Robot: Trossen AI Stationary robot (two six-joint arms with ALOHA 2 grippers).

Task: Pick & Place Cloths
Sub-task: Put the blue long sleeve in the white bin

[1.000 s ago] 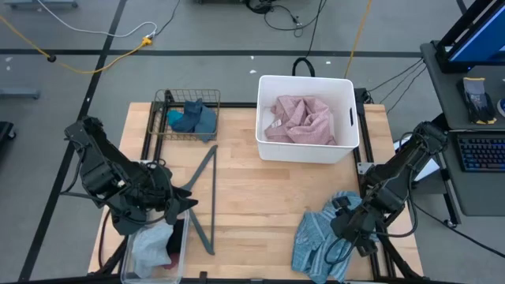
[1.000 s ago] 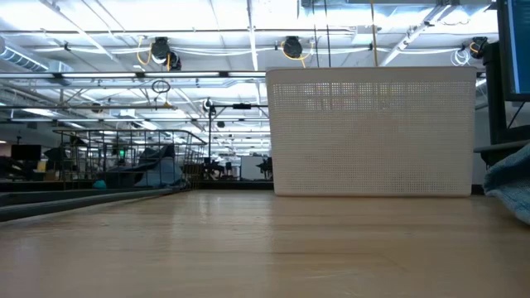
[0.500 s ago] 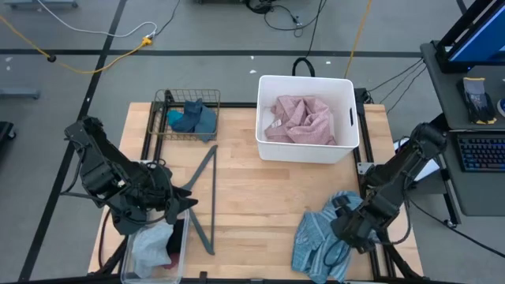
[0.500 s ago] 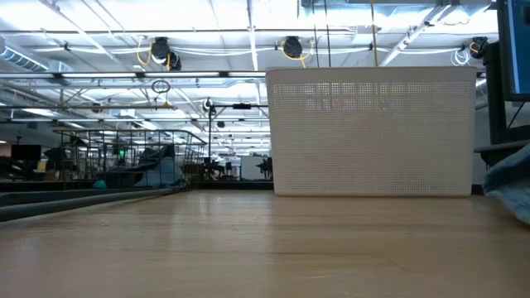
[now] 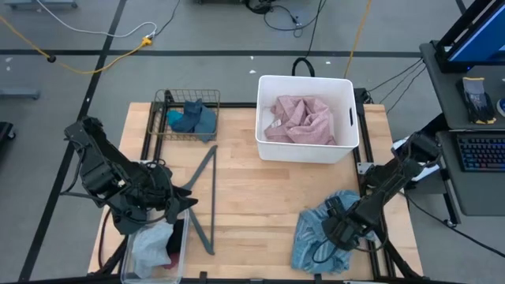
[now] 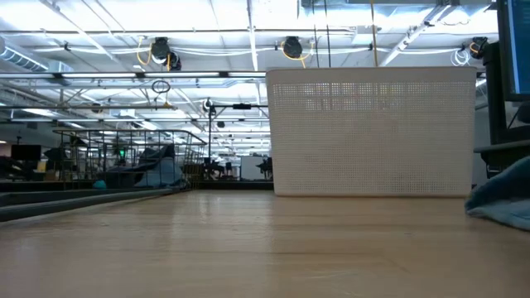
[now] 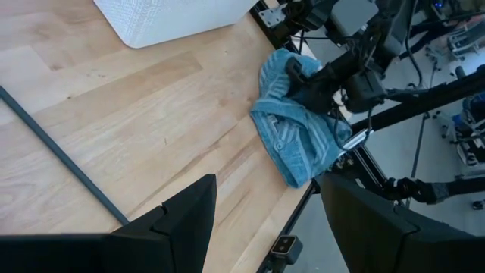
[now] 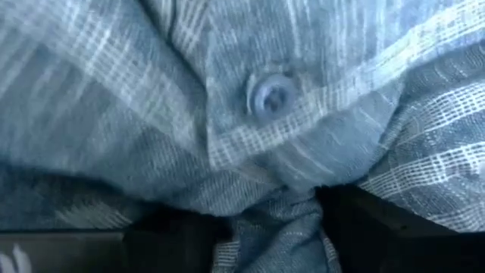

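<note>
The right gripper (image 5: 335, 231) presses down into the blue striped cloth (image 5: 314, 241), which lies bunched at the table's (image 5: 252, 197) near right corner, well in front of the white bin (image 5: 306, 154); its 2 fingers are still part open around a fold of the fabric. A pink cloth (image 5: 302, 120) lies inside that bin. The left gripper (image 5: 170, 207) hovers far left of the bin, fingers spread.

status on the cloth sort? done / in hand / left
Done: pink cloth lies in the white bin; teal cloth in the wire basket. In hand: right hand is down on the blue striped cloth at the table's near right. Left: binning it. Left hand waits above the clear box.
</note>
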